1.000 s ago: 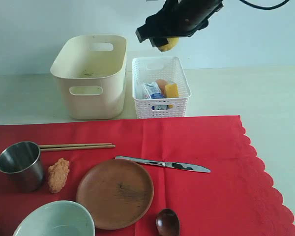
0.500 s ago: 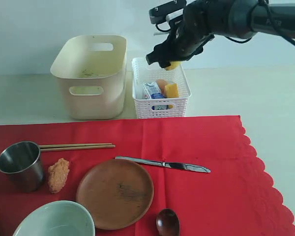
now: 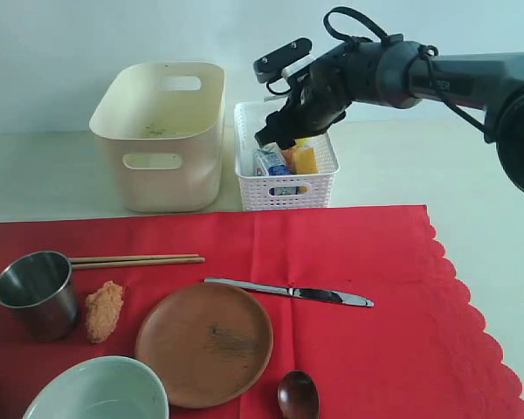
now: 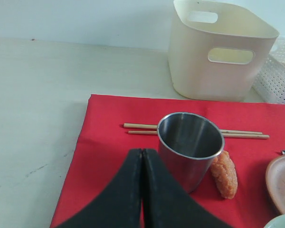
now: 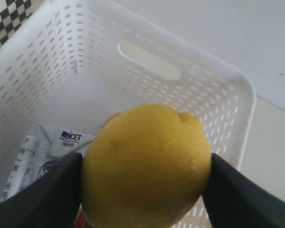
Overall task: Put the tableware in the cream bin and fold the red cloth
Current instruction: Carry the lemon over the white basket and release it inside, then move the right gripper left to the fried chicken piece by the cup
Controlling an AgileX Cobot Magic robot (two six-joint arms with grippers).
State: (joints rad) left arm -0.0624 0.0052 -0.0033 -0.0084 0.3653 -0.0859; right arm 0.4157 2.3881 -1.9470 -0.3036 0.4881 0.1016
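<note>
Exterior view: the red cloth (image 3: 367,253) lies flat across the lower frame. On it are the cup (image 3: 37,292) at far left, the chopsticks (image 3: 135,259) just right of the cup's rim, the plate (image 3: 205,342) at lower centre, the bowl (image 3: 96,390) at the bottom left edge, the knife (image 3: 288,291) right of the plate and the spoon (image 3: 298,394) at the bottom edge. An orange food piece (image 3: 103,310) lies between cup and plate. The cream bin (image 3: 183,188) stands at upper left, off the cloth, with the white basket (image 3: 284,188) just right of it. The right gripper (image 3: 281,133) hangs over the basket's rim; its load is mostly hidden here.

Left wrist view: the left gripper (image 4: 142,153) has its jaws pressed together, holding nothing, above the cloth just left of the cup. The bin is at upper right.

Right wrist view: the jaws stand wide, clamped on a lemon (image 5: 147,164), above the basket with a milk carton (image 5: 61,142) inside.
</note>
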